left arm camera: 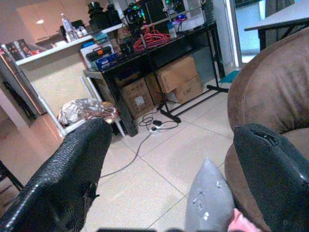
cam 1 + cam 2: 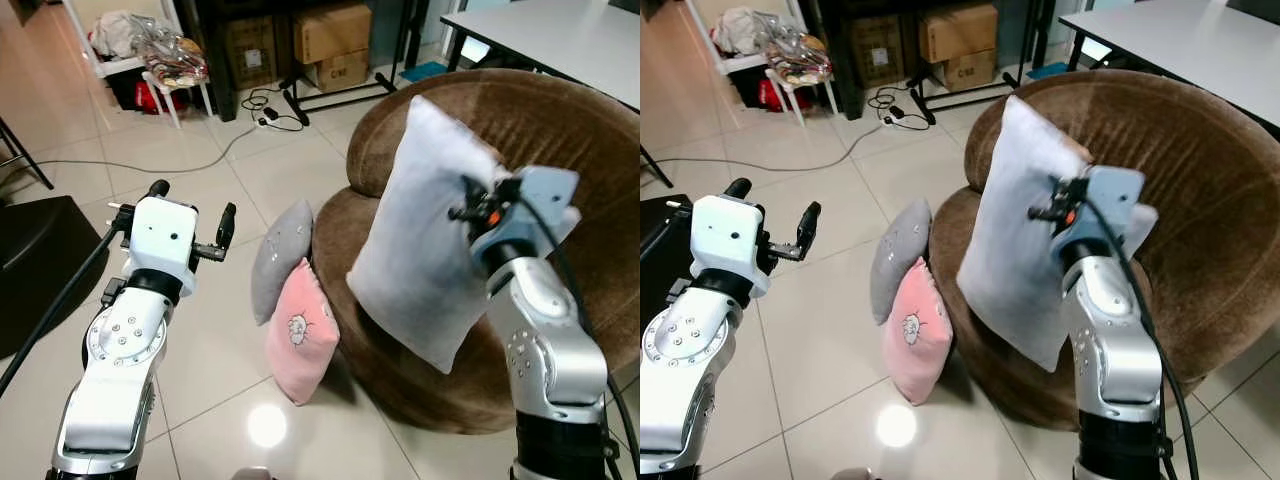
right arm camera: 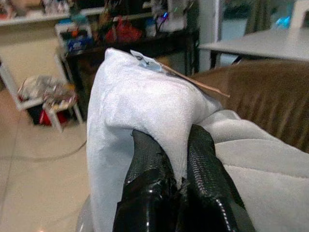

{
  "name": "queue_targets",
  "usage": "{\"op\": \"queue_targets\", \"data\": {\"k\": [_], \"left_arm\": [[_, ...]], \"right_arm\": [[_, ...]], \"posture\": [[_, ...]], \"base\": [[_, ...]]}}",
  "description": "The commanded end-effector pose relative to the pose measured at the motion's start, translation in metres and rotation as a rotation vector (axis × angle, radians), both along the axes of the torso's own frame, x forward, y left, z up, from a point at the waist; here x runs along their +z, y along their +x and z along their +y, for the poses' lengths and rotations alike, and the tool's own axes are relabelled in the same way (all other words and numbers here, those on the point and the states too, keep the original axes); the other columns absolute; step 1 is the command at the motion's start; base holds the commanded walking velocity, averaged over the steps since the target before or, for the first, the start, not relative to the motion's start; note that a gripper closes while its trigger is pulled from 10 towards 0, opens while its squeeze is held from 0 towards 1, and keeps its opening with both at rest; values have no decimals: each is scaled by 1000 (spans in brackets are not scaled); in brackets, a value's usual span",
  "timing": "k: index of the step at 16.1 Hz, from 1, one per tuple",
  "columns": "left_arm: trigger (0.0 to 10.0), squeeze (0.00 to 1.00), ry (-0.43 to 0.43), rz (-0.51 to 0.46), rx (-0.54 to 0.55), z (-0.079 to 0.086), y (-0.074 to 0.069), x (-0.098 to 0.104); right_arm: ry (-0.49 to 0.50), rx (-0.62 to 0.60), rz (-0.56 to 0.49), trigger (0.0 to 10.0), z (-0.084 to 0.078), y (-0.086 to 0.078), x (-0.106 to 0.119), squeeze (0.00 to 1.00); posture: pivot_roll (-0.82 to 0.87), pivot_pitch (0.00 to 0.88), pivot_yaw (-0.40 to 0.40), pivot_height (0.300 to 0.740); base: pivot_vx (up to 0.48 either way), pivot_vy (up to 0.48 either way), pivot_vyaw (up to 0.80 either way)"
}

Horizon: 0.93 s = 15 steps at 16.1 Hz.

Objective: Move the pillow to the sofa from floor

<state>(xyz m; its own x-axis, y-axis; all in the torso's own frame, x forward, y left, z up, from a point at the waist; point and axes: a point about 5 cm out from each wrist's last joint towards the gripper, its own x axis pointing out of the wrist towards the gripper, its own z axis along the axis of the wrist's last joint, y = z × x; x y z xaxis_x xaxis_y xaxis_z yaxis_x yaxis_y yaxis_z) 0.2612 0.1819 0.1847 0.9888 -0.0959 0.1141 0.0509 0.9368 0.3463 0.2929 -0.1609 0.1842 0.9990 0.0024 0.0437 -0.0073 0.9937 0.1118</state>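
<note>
At my two o'clock the held pillow (image 2: 420, 260) leans over the sofa (image 2: 560, 140); two cushions (image 2: 295, 300) stand on the floor (image 2: 200, 330) at twelve, against its left.

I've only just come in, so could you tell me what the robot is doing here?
The right gripper is pinching a fold of a light grey pillow, holding it up over the brown sofa. The left gripper hangs open over the floor, holding nothing. A darker grey pillow and a pink pillow stand on the floor against the sofa's base.
</note>
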Motion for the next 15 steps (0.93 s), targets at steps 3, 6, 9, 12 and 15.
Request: {"op": "queue_targets", "data": {"k": [3, 6, 9, 12, 15], "left_arm": [[10000, 0, 12, 3, -7, -2, 2, -2], [10000, 0, -8, -7, -20, -2, 2, 1], [10000, 0, -11, -13, -14, 0, 2, 3], [10000, 0, -12, -17, -7, 3, 2, 3], [10000, 0, -11, -18, -2, 4, 2, 4]], "right_arm": [[7, 45, -33, 10000, 11, -3, 5, 0], [33, 75, -30, 10000, 19, -3, 5, 0], [36, 93, -33, 10000, 23, 0, 7, 0], [32, 109, -45, 10000, 27, 2, 9, 0], [30, 120, -47, 10000, 30, 3, 10, 0]], "posture": [[-141, 0, 49, 740], [-130, 0, 46, 740], [-117, 0, 41, 740], [-114, 0, 38, 740], [-112, 0, 36, 740]], "base": [[0, 0, 0], [0, 0, -533], [80, 0, -533], [255, 0, 0], [257, 0, 0]]}}
